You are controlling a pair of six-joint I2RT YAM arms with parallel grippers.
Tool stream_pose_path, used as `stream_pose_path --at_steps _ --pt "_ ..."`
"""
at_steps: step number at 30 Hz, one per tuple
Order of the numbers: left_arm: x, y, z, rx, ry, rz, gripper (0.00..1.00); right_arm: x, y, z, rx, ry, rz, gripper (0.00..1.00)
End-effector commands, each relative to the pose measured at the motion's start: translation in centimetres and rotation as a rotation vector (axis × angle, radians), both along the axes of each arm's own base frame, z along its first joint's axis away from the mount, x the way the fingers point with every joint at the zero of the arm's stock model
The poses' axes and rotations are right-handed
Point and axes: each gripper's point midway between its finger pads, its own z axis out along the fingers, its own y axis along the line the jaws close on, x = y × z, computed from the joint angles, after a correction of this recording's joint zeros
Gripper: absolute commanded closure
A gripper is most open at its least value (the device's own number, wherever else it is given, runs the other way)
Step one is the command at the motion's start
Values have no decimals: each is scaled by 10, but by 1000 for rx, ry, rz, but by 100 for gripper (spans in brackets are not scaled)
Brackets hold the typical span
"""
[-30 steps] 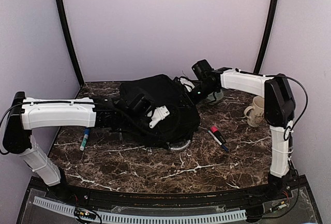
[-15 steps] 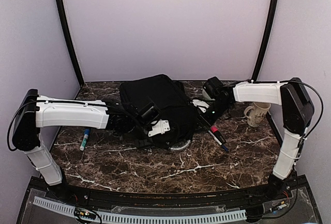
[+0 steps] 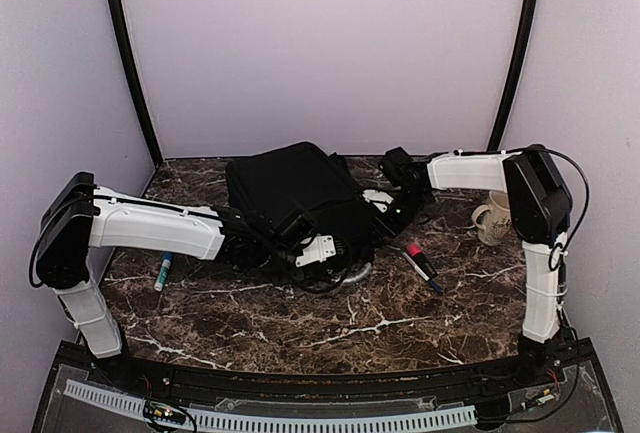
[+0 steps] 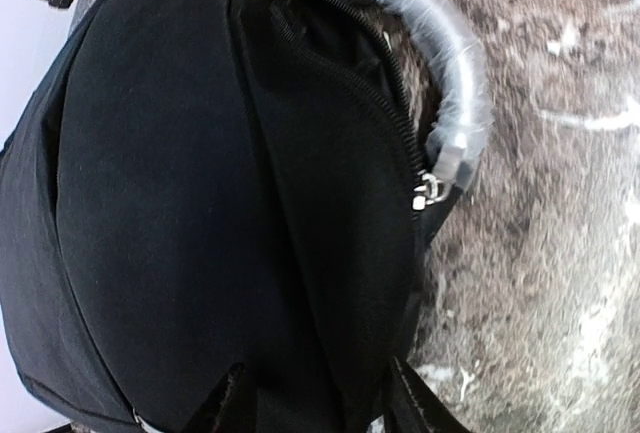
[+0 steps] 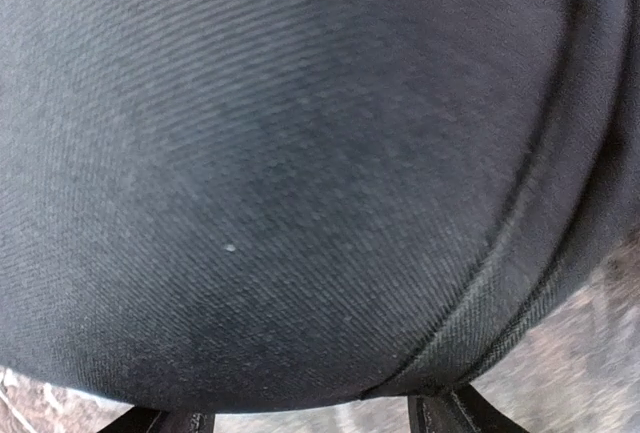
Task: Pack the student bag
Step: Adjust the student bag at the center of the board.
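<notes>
Student bag (image 3: 290, 185) centre; blue marker (image 3: 163, 272), red marker (image 3: 421, 264), mug (image 3: 491, 219) outside. Left gripper (image 4: 320, 405), right gripper (image 5: 305, 419) half-spread on fabric, hold unclear.

A dark brown marble surface (image 3: 300, 328) with white veins carries the loose things. A cream mug (image 3: 492, 217) stands upright near its right edge. Nearer and to the left of the mug, a black marker (image 3: 421, 264) with a red end lies flat at a slant. A blue-green pen (image 3: 163, 271) lies near the left edge. A pale wall (image 3: 320, 53) rises behind.
</notes>
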Motion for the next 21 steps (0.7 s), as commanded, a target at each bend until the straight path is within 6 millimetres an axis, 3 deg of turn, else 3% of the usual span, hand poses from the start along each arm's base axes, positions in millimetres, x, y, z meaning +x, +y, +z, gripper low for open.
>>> stream_pose_path --at_steps 1,4,8,13,16,21 --pt "3 -33 8 -135 18 -39 57 45 4 0 1 -97 -49 36" --pt "10 -45 14 -165 8 -29 57 58 2 2 9 -106 -71 36" --pt "15 -56 33 -195 -2 -31 43 60 -4 21 26 -124 -84 36" --pt "13 -49 47 -179 -11 -57 39 29 -15 49 64 -148 -58 36" --pt "15 -39 43 -167 16 -51 37 8 -21 66 104 -158 -46 36" --pt "21 -29 27 -139 79 -34 35 -28 -26 76 178 -153 -16 36"
